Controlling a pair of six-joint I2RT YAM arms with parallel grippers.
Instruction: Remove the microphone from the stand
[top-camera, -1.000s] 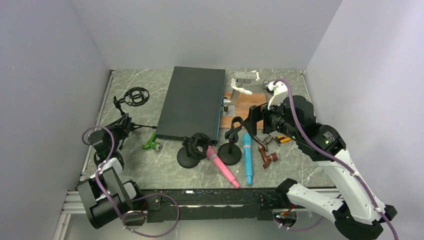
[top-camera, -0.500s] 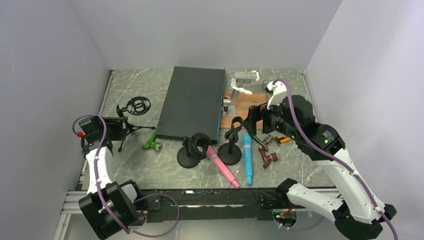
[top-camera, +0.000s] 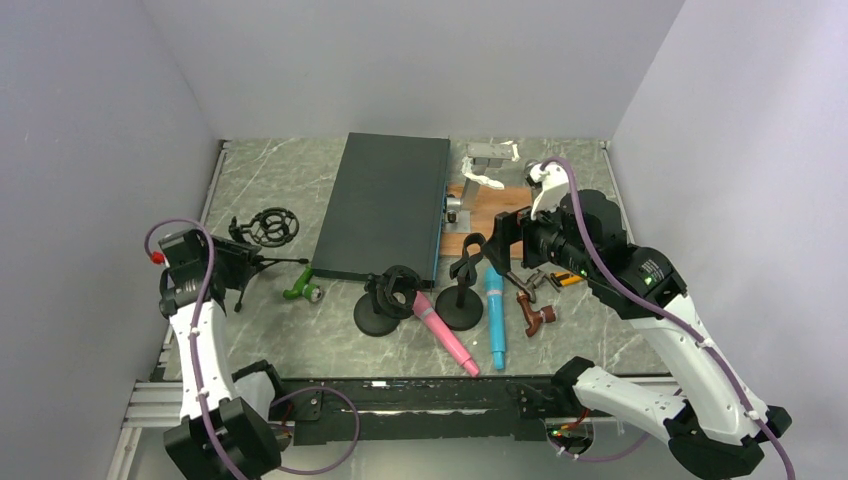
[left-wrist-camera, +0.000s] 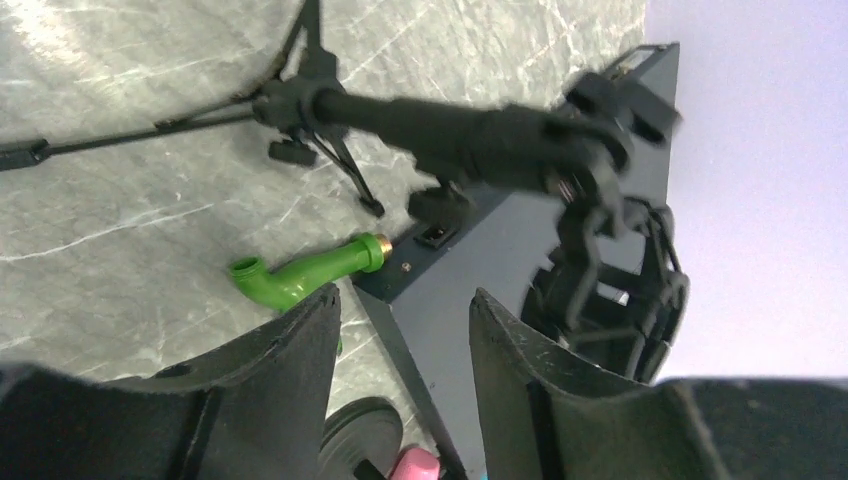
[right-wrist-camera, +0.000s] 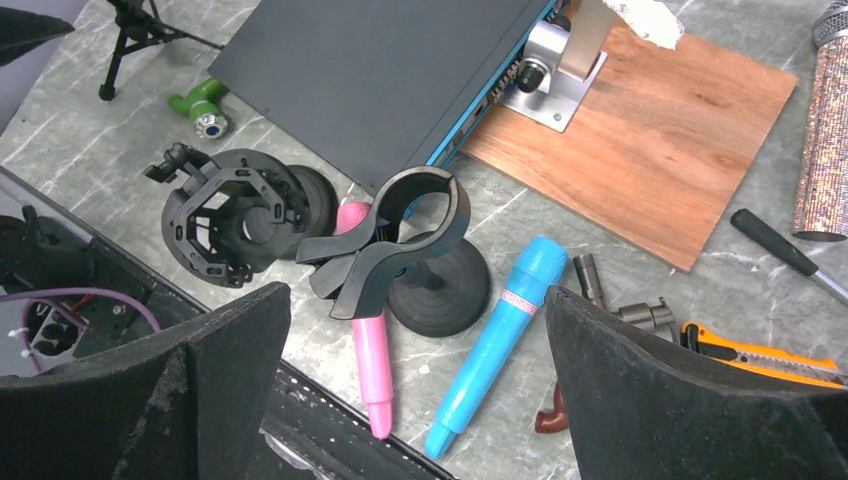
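Note:
A pink microphone (top-camera: 445, 335) lies on the table between two black round-base stands; in the right wrist view (right-wrist-camera: 372, 370) its middle is hidden behind the clip stand (right-wrist-camera: 385, 240). A blue microphone (top-camera: 496, 315) lies flat to the right of that stand (top-camera: 462, 290). A shock-mount stand (top-camera: 390, 295) stands to the left. My right gripper (right-wrist-camera: 415, 295) is wide open and empty, high above both microphones. My left gripper (left-wrist-camera: 405, 310) is open and empty beside a black tripod stand (top-camera: 262, 230), whose stem (left-wrist-camera: 450, 125) crosses above my fingertips.
A dark flat box (top-camera: 385, 205) lies mid-table. A green pipe piece (top-camera: 300, 290) is by its near left corner. A wooden board (top-camera: 495, 210) with a metal bracket, an orange knife (right-wrist-camera: 760, 350), a brown piece (top-camera: 535, 315) and a glittery cylinder (right-wrist-camera: 825, 150) are at the right.
My left arm has moved a little and turned its gripper, and the tripod stand's ring has shifted nearer. The right arm has barely moved.

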